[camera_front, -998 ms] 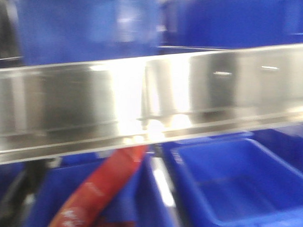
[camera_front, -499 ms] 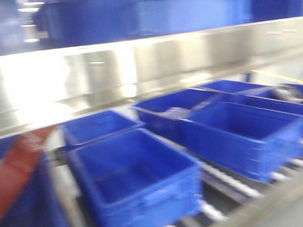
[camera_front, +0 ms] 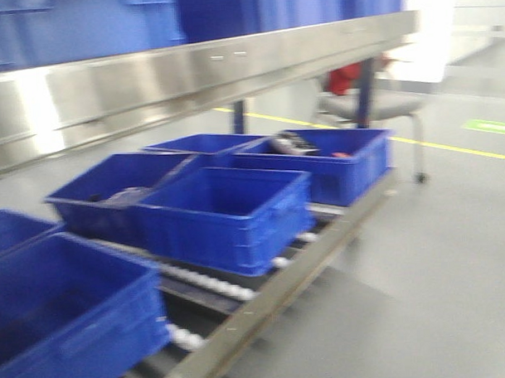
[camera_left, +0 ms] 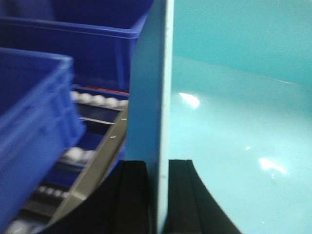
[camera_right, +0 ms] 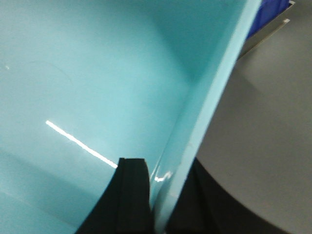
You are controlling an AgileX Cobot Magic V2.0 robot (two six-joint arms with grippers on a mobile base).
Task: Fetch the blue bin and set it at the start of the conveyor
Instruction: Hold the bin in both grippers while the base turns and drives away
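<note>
The blue bin [camera_left: 234, 97] hangs between both hands: left hand [camera_left: 157, 168] and right hand [camera_right: 163, 168] each pinch a wall, lower centre of their views. Carry it level, hands moving together, clear of the dark blue crates [camera_front: 224, 215] and steel rail [camera_front: 190, 71]; no conveyor start visible.

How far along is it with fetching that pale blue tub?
Fetched: the left claw and right claw each pinch a wall of the pale blue tub, held beside the dark blue crates on their roller rack. Left to do: setting it on the conveyor, which shows in no view.
</note>
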